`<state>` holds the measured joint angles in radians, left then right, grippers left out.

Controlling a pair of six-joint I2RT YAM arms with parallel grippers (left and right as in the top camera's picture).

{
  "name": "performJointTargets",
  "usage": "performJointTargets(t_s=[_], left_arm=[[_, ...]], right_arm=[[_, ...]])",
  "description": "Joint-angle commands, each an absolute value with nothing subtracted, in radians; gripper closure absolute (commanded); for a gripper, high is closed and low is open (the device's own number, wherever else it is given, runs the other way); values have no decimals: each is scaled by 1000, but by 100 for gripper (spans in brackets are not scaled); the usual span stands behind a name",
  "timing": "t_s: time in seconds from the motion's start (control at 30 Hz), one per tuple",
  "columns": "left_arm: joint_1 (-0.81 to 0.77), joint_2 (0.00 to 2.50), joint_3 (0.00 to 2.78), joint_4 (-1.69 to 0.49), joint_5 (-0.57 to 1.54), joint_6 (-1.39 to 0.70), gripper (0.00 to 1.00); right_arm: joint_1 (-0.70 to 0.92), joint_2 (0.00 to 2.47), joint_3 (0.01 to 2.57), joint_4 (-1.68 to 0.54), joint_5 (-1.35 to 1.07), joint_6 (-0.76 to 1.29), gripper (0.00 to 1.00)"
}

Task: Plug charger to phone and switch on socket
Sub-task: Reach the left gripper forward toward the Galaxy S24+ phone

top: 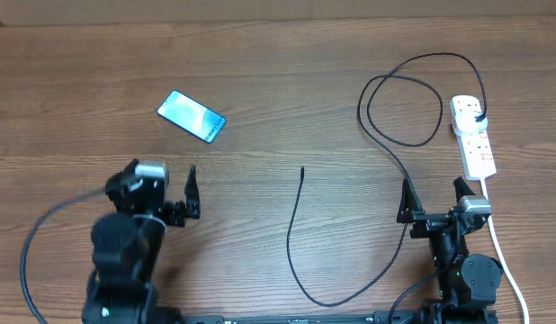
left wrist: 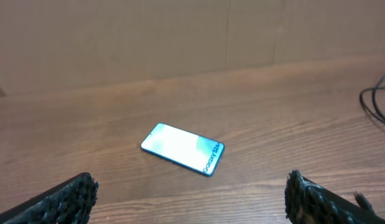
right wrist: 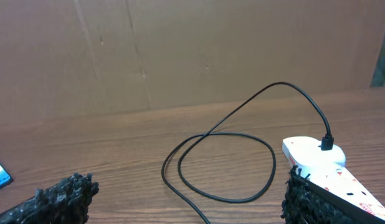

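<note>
Meanwhile, left tool [left wrist: 189, 190] and right tool [top: 433, 191] both wide apart, empty, near phone [top: 191, 116] and socket [top: 473, 135] respectively.

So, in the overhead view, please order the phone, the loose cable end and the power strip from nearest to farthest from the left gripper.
1. Phone, just ahead of the left gripper, on the left side.
2. Loose cable end, in the middle, off to the gripper's right.
3. Power strip, far over on the right side.
</note>
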<state>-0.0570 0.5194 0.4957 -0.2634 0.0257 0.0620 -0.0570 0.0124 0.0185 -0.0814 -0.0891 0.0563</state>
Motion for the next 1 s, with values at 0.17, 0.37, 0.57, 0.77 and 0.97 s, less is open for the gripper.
performJointTargets(t_s=[0.17,0.37,0.57,0.77,0.97], left_arm=[[-54,830,804,-422,20,22,0],[-55,1013,998,-579,27,11,0],[-55,1178,1187,-776,27,-68,0],[-55,1258,1253,-845,27,-68,0],[-55,1262,1252,-846,36,-68,0]], right_arm=[[-50,3,8,-77,-87,64,0],[-50,3,8,-77,-87,63,0],[-50,3,8,-77,-87,63,0],[-50,3,8,-77,-87,63,0],[-50,3,8,-77,-87,63,0]])
